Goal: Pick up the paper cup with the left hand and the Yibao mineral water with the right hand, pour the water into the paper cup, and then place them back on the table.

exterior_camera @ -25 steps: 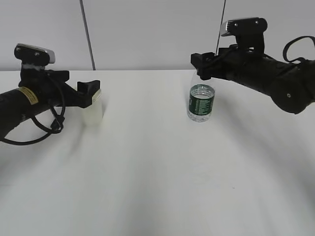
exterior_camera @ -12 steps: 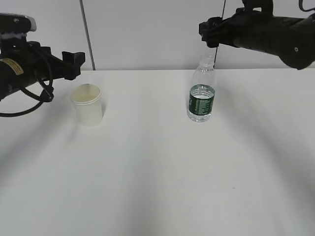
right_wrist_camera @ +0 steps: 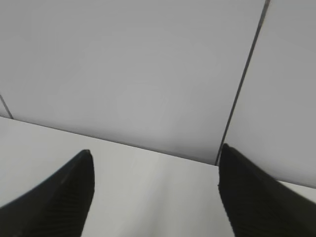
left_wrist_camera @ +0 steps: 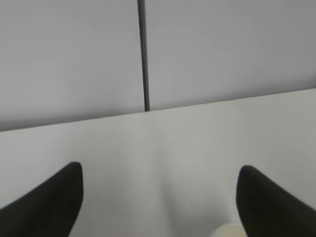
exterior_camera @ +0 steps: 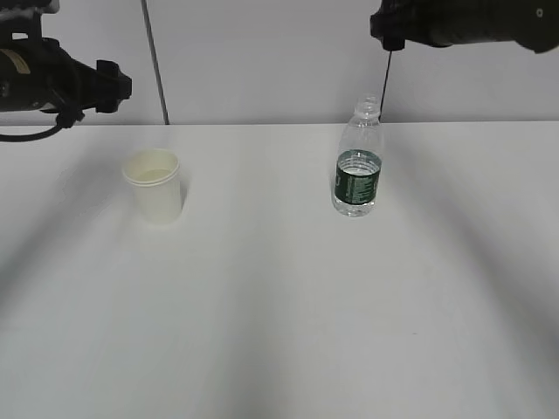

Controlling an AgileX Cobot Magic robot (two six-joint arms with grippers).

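The paper cup [exterior_camera: 154, 186] is standing upright on the table [exterior_camera: 279, 314], over on the left half, its rolled rim facing up and nothing touching it. A sliver of that rim is peeking in at the bottom edge of the left wrist view [left_wrist_camera: 228, 230]. Well apart to its right, the Yibao mineral water [exterior_camera: 358, 168] is standing upright too, uncapped, the dark green label band wrapping its middle and a water line showing just above that band.

Moving outward, the left hand [exterior_camera: 112, 83] is hovering high at the upper left, above and to the left of the cup, clear of it, with the yellow sticker just showing on the arm at the frame edge. In its wrist view the two dark fingers [left_wrist_camera: 52, 200] are sitting wide apart with bare table between them, so those jaws are spread and holding nothing.

Over on the right, the right hand [exterior_camera: 389, 24] is hanging at the very top of the exterior view, above the bottle's neck and not touching it. Its wrist camera is showing both fingers [right_wrist_camera: 59, 195] set far apart, empty, framing the table's far edge and the grey wall panels [right_wrist_camera: 148, 64] with a dark seam [right_wrist_camera: 242, 89] running down.
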